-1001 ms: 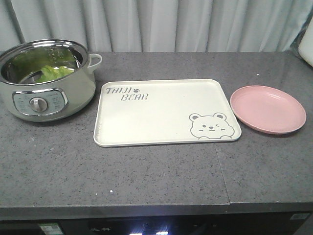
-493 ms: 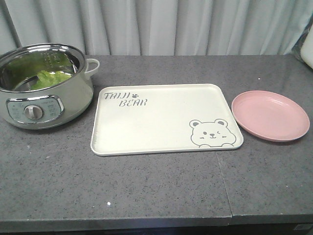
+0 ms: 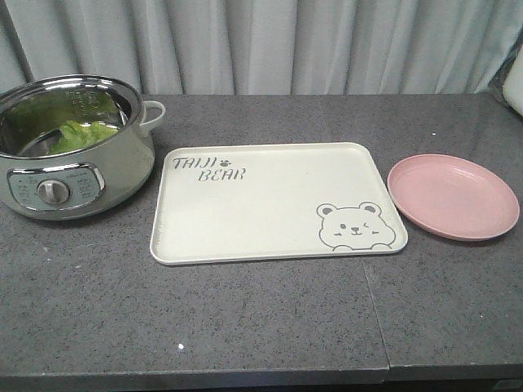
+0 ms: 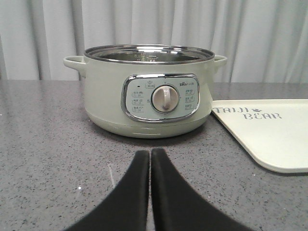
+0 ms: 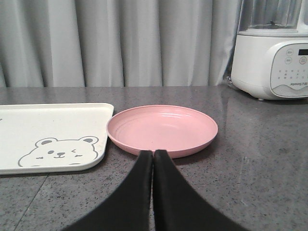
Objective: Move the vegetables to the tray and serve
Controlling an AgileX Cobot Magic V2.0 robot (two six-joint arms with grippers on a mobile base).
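Observation:
Green lettuce, the vegetables (image 3: pixel 82 135), lies inside a pale green electric pot (image 3: pixel 69 175) at the counter's left. The cream tray (image 3: pixel 270 204) with "TAIJI BEAR" lettering and a bear face lies flat in the middle. In the left wrist view my left gripper (image 4: pixel 150 156) is shut with nothing in it, held level well above the counter, back from the pot (image 4: pixel 149 91); the tray's corner (image 4: pixel 274 134) shows to its right. My right gripper (image 5: pixel 153 155) is shut and holds nothing, its tips well above the counter, short of the pink plate (image 5: pixel 162 129). Neither gripper shows in the front view.
A round pink plate (image 3: pixel 452 197) sits right of the tray. A white blender base (image 5: pixel 272 62) stands at the far right of the counter. Grey curtains hang behind. The counter's front edge (image 3: pixel 245 377) runs along the bottom of the front view.
The front view has shifted: pot, tray and plate sit lower in the frame and the dark space below the counter edge has dropped out of sight. The objects themselves have not moved.

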